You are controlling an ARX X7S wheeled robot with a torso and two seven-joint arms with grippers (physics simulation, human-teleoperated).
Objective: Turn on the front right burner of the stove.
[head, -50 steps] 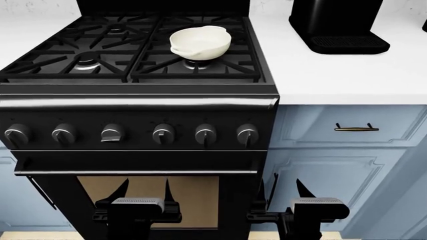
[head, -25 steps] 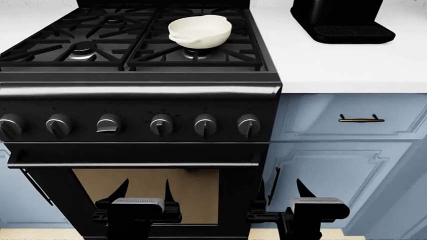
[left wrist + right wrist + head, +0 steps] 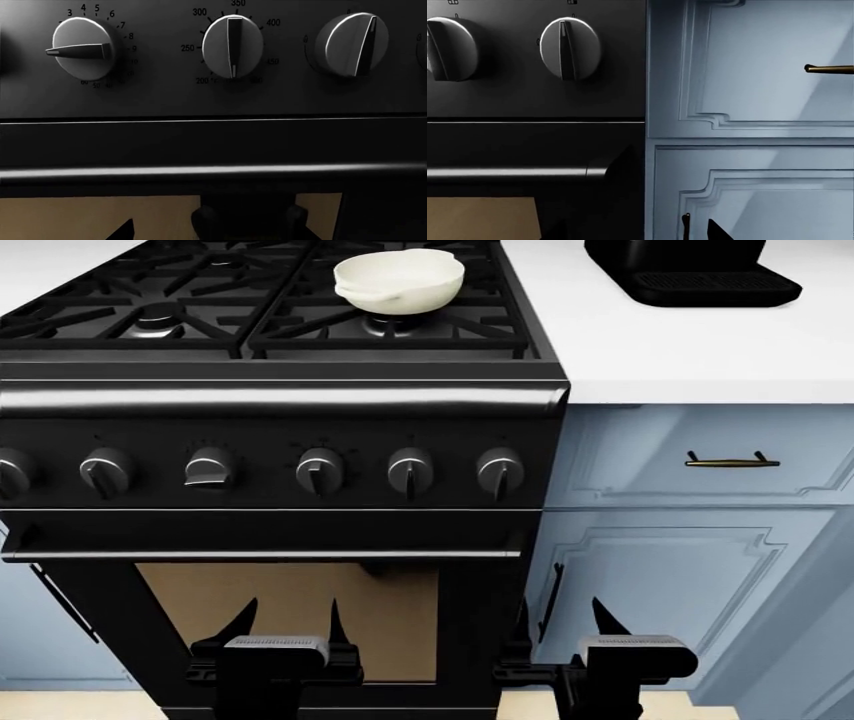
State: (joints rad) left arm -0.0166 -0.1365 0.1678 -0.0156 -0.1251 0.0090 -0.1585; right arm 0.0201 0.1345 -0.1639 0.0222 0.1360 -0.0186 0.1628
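**Count of things in view**

One stove (image 3: 280, 400) fills the head view. Its front panel shows six knobs (image 3: 318, 470) in a row, the leftmost cut by the frame edge. Three burners can be made out under the grates: the front right burner (image 3: 387, 325), partly covered, the front left burner (image 3: 158, 315), and a rear left burner (image 3: 224, 260); a fourth cannot be seen. One white bowl (image 3: 398, 282) sits on the grates. One coffee machine (image 3: 687, 270) stands on the white counter (image 3: 694, 350) to the right of the stove. One drawer handle (image 3: 731, 459) shows on the blue cabinets. Two grippers appear low down: the left gripper (image 3: 284, 620) and the right gripper (image 3: 567, 618).
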